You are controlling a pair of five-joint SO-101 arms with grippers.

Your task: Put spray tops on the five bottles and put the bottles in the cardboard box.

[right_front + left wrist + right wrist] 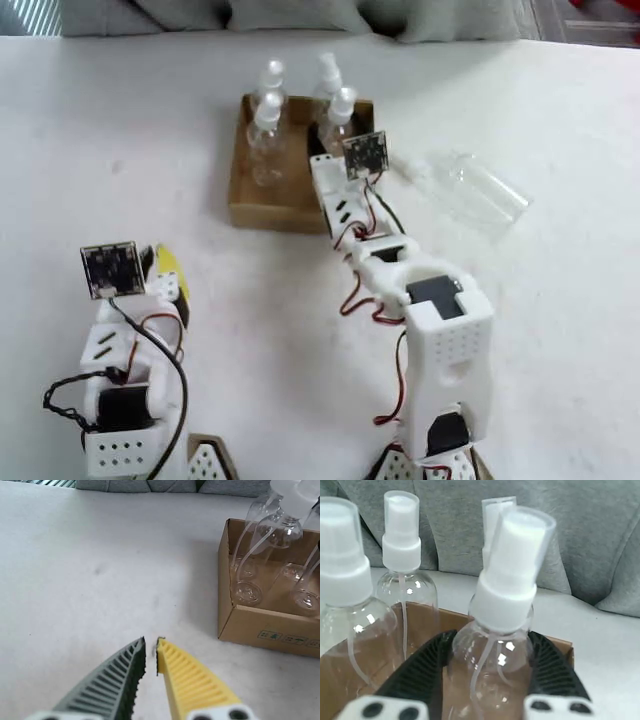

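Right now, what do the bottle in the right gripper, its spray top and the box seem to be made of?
The bottle: clear, glossy plastic by the look; the dip tube shows through and highlights glint on it, though glass cannot be ruled out.
The spray top: white plastic under a frosted translucent cap.
The box: brown matt cardboard, with a cut raw edge.

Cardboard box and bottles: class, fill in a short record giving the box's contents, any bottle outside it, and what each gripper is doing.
cardboard box: four upright bottles inside, all with spray tops
held bottle: one of the four, standing in the box, right gripper shut around it
fifth bottle: lying on the table, outside the box
left gripper: shut, empty, over bare table, apart from the box
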